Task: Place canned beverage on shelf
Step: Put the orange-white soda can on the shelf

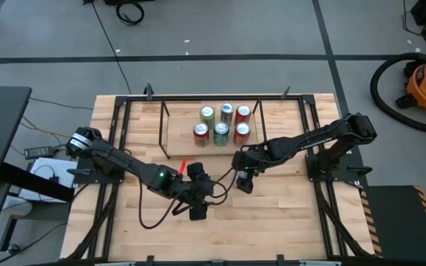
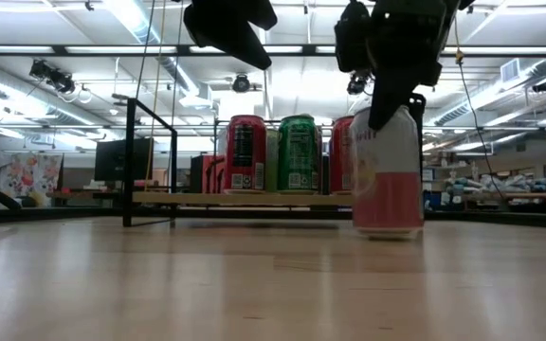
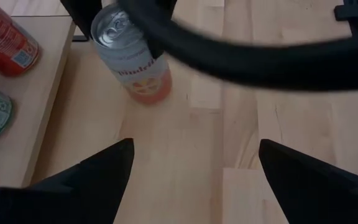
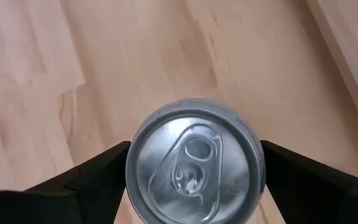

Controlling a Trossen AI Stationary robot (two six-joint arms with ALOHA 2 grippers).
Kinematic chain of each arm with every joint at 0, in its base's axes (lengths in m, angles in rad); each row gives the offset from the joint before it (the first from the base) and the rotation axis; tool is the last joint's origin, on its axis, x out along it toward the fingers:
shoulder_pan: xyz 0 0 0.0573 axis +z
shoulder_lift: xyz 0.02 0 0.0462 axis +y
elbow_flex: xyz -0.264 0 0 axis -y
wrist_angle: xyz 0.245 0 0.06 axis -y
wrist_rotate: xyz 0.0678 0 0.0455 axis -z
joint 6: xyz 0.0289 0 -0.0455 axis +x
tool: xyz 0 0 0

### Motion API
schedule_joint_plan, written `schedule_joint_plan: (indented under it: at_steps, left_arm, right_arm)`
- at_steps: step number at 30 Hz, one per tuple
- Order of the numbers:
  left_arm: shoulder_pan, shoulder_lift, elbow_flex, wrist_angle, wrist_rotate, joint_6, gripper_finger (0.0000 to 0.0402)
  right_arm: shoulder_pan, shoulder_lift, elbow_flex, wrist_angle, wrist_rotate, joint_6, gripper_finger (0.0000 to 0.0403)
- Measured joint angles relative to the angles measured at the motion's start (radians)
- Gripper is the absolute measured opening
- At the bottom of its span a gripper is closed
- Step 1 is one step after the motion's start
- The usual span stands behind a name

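The left gripper (image 1: 197, 212) hangs above the bare wooden table (image 1: 287, 222) toward its front, fingers (image 3: 98, 171) spread wide with nothing between them, pointed toward the can being handled. Behind it, toward the table's rear, stands the shelf (image 1: 180, 122), a low black-rod rack with a light wood deck; six cans (image 1: 223, 123) stand upright on its right part in two rows of three, red, green and blue-topped ones among them, and the left part of the deck is bare. Just in front of the shelf's right end, the pink-and-white can (image 2: 387, 170) stands upright on the table, its base on the wood and not on the deck. The right gripper (image 1: 244, 179) is directly over that can, its two fingers (image 4: 92, 180) open on both sides of the can's top, silver lid and pull tab showing between them in the right wrist view.
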Motion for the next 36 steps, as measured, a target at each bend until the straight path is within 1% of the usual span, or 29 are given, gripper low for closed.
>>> schedule_joint_plan:
  at_steps: [4,8,10,14,16,21,25,28,32,34,36]
  left_arm:
    - [0.000,0.000,0.000,-0.008,0.000,0.000,0.0357]
    - [-0.003,0.000,0.000,-0.007,0.000,0.000,0.0357]
    - [-0.003,0.000,0.000,-0.009,0.000,0.000,0.0357]
    - [-0.003,0.000,0.000,-0.015,0.000,0.010,0.0357]
    - [-0.003,0.000,0.000,-0.015,0.000,0.024,0.0357]
    - [-0.003,0.000,0.000,-0.001,0.000,0.024,0.0357]
    - [-0.002,0.013,0.001,0.084,-0.004,0.024,0.0357]
    - [-0.002,0.039,0.000,0.143,-0.027,0.066,0.0357]
    - [0.004,0.082,0.000,0.190,-0.040,0.133,0.0357]
    - [0.012,0.096,0.000,0.208,-0.041,0.131,0.0357]
    - [0.021,0.103,0.000,0.221,-0.042,0.120,0.0357]
  right_arm:
    - [0.000,0.000,0.001,0.001,0.001,0.030,0.0353]
    - [0.008,0.000,0.001,-0.004,0.019,0.020,0.0354]
    - [0.011,0.000,0.002,0.002,0.016,0.034,0.0360]
    - [0.012,0.000,0.002,0.015,-0.024,0.061,0.0385]
    - [0.011,0.000,0.005,0.016,-0.026,0.070,0.0395]
    - [-0.010,0.000,0.069,-0.042,-0.029,0.062,0.0398]
    - [0.008,-0.002,0.153,-0.134,0.036,0.034,0.0398]
    - [0.043,-0.007,0.198,-0.223,0.091,0.017,0.0398]
    - [0.119,-0.026,0.199,-0.335,0.223,0.017,0.0398]
    - [0.160,-0.037,0.190,-0.386,0.265,0.037,0.0398]
    - [0.210,-0.064,0.176,-0.393,0.299,0.058,0.0398]
